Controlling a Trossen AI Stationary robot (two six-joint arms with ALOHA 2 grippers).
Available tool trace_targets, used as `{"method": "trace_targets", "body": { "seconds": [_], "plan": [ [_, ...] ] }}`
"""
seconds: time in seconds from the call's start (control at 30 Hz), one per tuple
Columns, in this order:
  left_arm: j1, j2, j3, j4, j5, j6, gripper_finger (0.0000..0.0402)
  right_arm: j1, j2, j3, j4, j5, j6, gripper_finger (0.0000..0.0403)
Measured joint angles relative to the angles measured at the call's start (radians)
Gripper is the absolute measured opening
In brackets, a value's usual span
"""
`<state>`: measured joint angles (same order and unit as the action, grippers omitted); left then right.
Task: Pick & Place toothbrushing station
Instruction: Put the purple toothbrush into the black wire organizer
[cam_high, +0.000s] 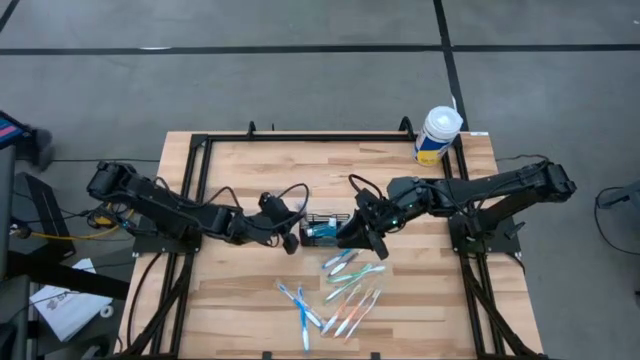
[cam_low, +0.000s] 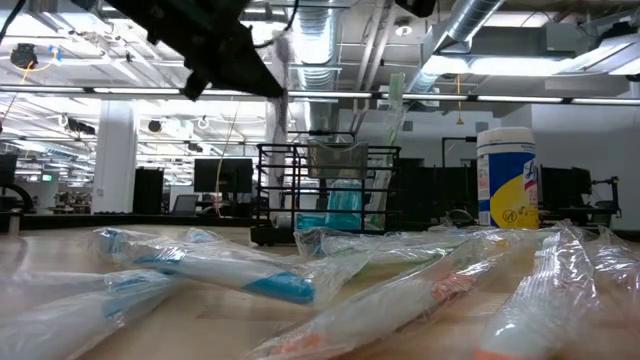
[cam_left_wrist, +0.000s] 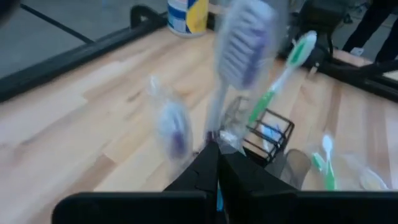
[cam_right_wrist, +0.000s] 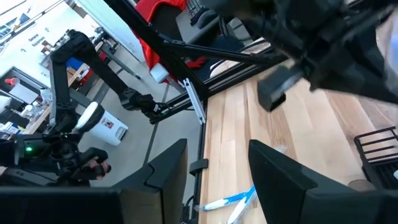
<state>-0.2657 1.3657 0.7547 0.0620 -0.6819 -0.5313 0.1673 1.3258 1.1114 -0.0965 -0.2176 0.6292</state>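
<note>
A light wooden table (cam_high: 250, 160) carried a black wire-mesh caddy (cam_high: 322, 229) near its centre, wrapped toothbrushes (cam_high: 340, 295) scattered toward the near edge, and a white tub (cam_high: 437, 135) at the far right corner.

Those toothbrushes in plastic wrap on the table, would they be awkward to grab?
Probably somewhat. The wrapped toothbrushes look light and thin, and the glossy wrap seems slippery. They lie flat and overlapping on the table, so pushing one would likely shift its neighbours.
</note>
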Motion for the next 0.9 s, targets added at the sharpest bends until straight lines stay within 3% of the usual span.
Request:
{"method": "trace_targets", "body": {
  "seconds": [0.27,0.57,0.9],
  "plan": [
    [0.0,0.142,0.0,0.165,0.037,-0.012,0.0,0.0,0.0,0.0,0.0,-0.021,0.0,0.0161],
    [-0.002,0.147,0.0,0.181,0.061,-0.021,0.0006,0.0,0.0,0.0,-0.001,-0.022,-0.001,0.0161],
    [0.007,0.146,0.001,0.187,0.06,-0.03,0.0067,0.0,0.0,0.0,-0.001,-0.047,-0.011,0.0161]
  ]
}}
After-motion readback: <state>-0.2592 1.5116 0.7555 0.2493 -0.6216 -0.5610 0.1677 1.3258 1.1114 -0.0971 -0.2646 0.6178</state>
